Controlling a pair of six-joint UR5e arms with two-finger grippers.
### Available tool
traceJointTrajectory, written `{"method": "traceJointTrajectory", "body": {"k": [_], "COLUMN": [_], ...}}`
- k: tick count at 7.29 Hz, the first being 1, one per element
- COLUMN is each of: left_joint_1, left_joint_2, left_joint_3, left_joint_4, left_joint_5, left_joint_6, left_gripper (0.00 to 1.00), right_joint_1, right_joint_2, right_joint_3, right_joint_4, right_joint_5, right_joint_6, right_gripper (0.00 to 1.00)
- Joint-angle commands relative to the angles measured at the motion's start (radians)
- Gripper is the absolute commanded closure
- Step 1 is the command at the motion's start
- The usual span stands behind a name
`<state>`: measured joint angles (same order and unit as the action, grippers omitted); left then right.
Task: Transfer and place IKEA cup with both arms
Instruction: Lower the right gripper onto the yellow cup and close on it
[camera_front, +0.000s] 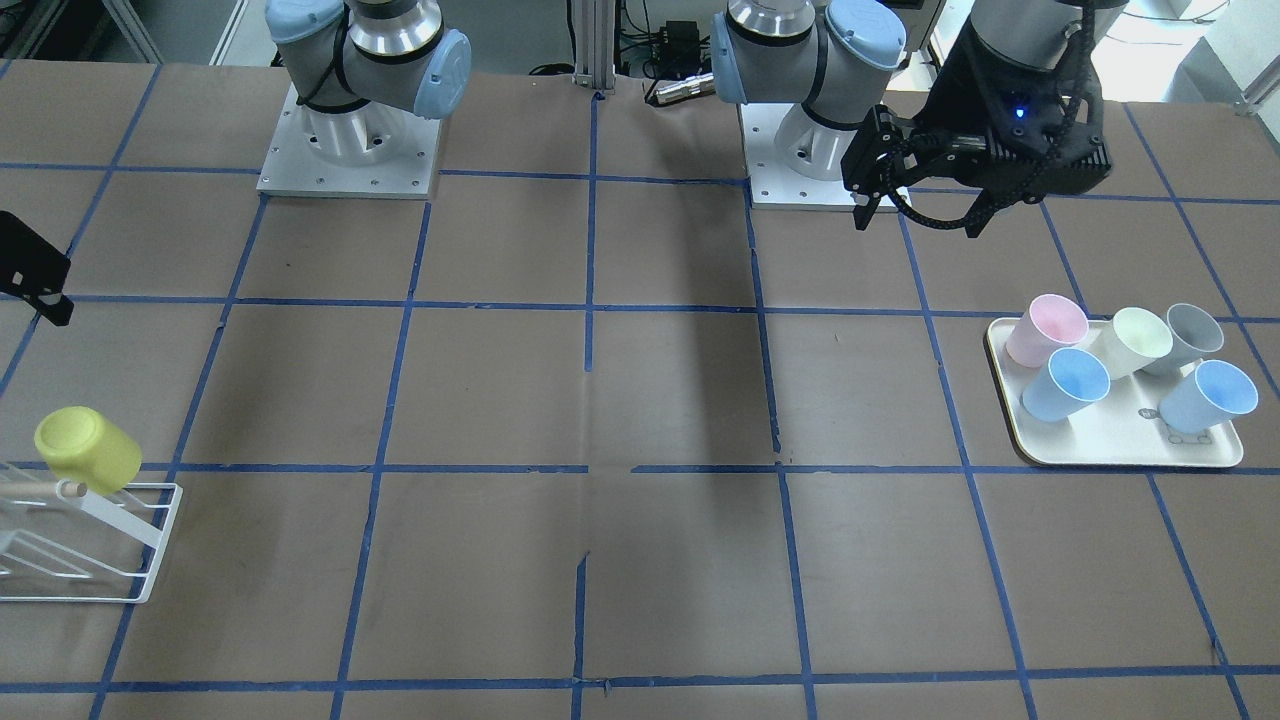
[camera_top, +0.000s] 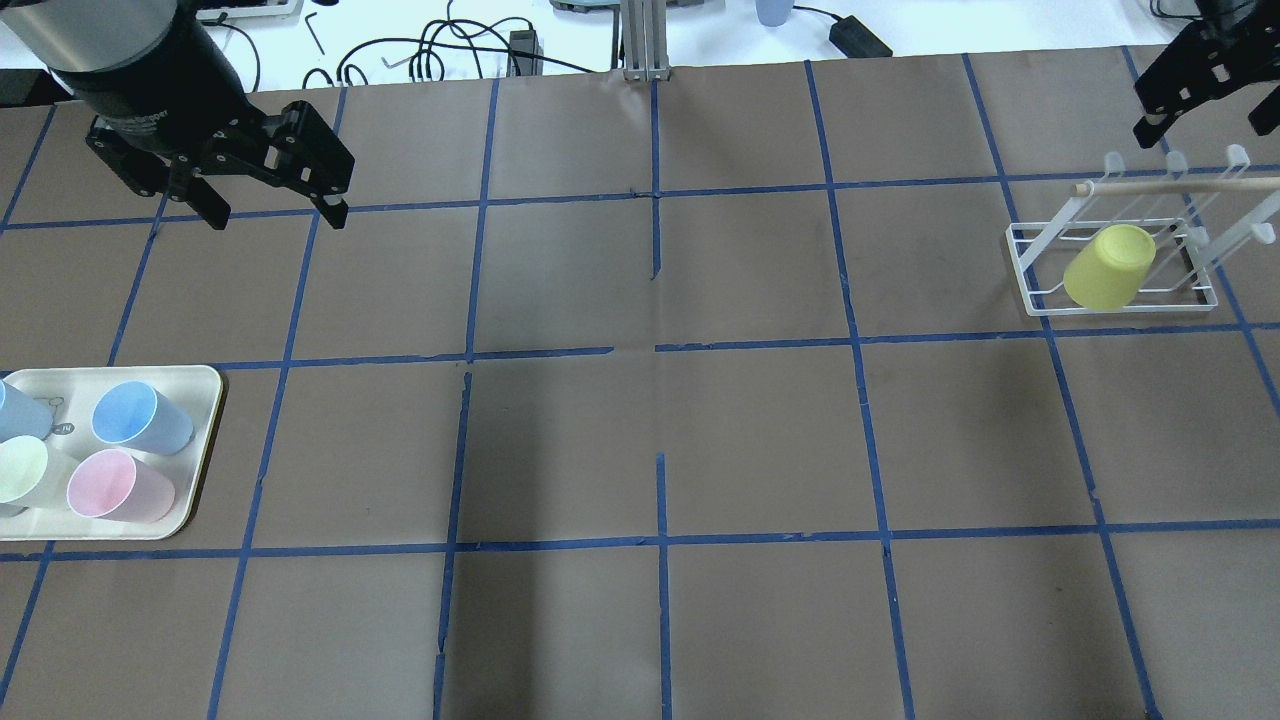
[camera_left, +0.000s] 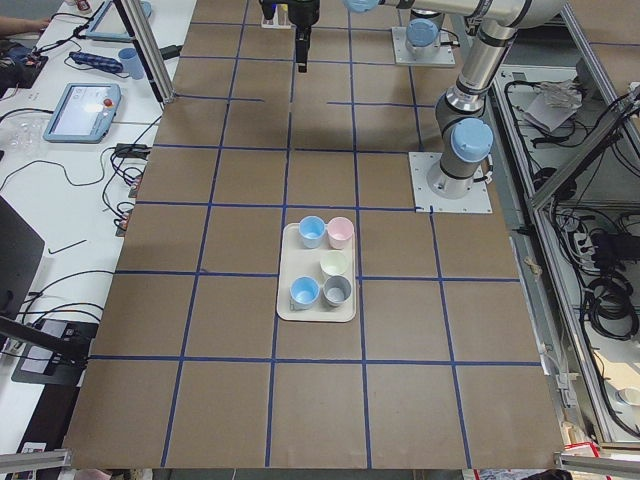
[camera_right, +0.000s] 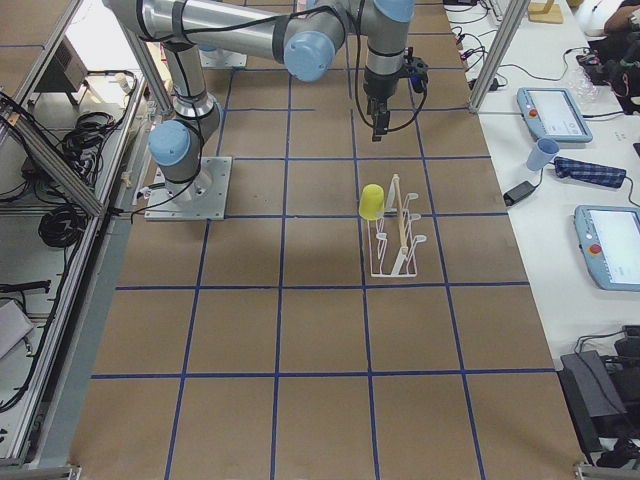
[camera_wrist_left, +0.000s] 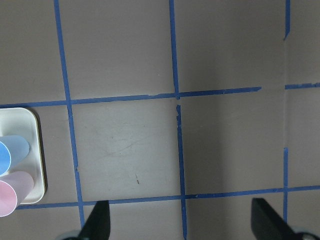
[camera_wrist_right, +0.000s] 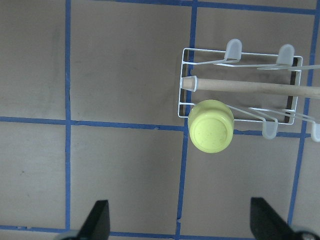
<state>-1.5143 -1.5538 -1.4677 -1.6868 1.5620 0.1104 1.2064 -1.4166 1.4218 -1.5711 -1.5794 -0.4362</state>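
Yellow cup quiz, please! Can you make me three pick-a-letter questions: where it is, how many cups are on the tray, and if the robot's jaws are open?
1. Where is the yellow cup?
A. on the floor
B. bottom up on the white rack
C. held in the jaws

2. How many cups are on the tray?
A. three
B. five
C. seven

3. How are both arms' jaws?
A. open and empty
B. shut on a cup
C. shut on the rack

Answers:
1 B, its flat bottom faces up at the rack's end.
2 B, there is a pink cup, two blue cups, a cream cup and a grey cup.
3 A, each wrist view shows the pair spread wide with nothing between.
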Motion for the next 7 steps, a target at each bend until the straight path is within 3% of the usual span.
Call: {"method": "traceJointTrajectory", "body": {"k": [1, 5, 7], "left_joint_1": [-0.001, -0.001, -0.001], "left_joint_2": [0.001, 0.003, 0.006], "left_joint_3": [-0.003, -0.003, -0.003], "left_joint_4": [-0.001, -0.002, -0.004], "left_joint_5": [0.0, -0.002, -0.002], "left_joint_6": [0.0, 0.0, -0.014], "left_gripper": [0.0, 0.0, 0.0], "right_joint_1": [-0.001, 0.001, 0.001], "right_joint_2": [0.102, 0.188, 0.189], "right_joint_3": [0.022, 0.047, 0.127], "right_joint_4": [-0.056, -0.151, -0.281], "right_joint_5": [-0.072, -0.08, -0.17], "right_joint_6": [-0.01, 0.028, 0.037], "right_gripper": [0.0, 0.0, 0.0]}}
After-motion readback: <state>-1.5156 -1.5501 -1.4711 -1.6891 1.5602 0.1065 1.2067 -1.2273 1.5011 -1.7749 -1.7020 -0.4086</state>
